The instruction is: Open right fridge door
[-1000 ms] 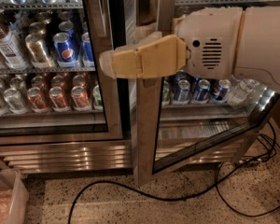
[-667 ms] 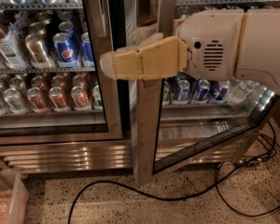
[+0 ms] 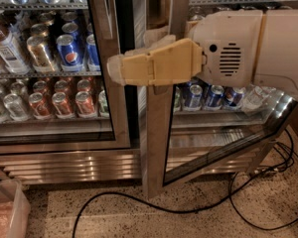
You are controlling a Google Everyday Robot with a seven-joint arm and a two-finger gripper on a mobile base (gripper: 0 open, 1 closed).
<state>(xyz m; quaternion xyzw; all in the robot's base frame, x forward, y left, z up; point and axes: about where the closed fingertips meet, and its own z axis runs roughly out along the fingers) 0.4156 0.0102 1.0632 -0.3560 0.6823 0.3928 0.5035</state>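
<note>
Camera view faces the fridge [image 3: 69,165] head-on and a little from above, with its slatted steel base running along the floor toward 7 o'clock. We see the right fridge door [image 3: 155,138] standing ajar. Its steel upright runs through the middle of the scene from 12 o'clock down to 6 o'clock. Its bottom rail angles away and up toward 3 o'clock, so the glass pane stands swung out from the cabinet. Through that pane we make out a row of blue cans [image 3: 213,95] on a wire shelf at about 3 o'clock.

The tan tool [image 3: 131,63] sits at the centre, crossing in front of the door's upright. Its tip points toward 9 o'clock, just past the upright and over the dark gap between the two doors. We cannot tell whether the tool is spread or pressed together, nor whether it actually grips the frame. The white arm [image 3: 248,48] reaches in from 3 o'clock and fills the upper right.

At 9 o'clock the left door [image 3: 111,108] sits flat against the cabinet. Behind its glass we see a Pepsi can [image 3: 69,51], a row of red cans [image 3: 59,103] one shelf lower, and a bottle [image 3: 5,46] near the left edge.

A black cable [image 3: 139,207] loops over the speckled floor [image 3: 198,224] from 6 o'clock round to 4 o'clock. A pale plastic bin [image 3: 7,212] sits in the corner at 8 o'clock.
</note>
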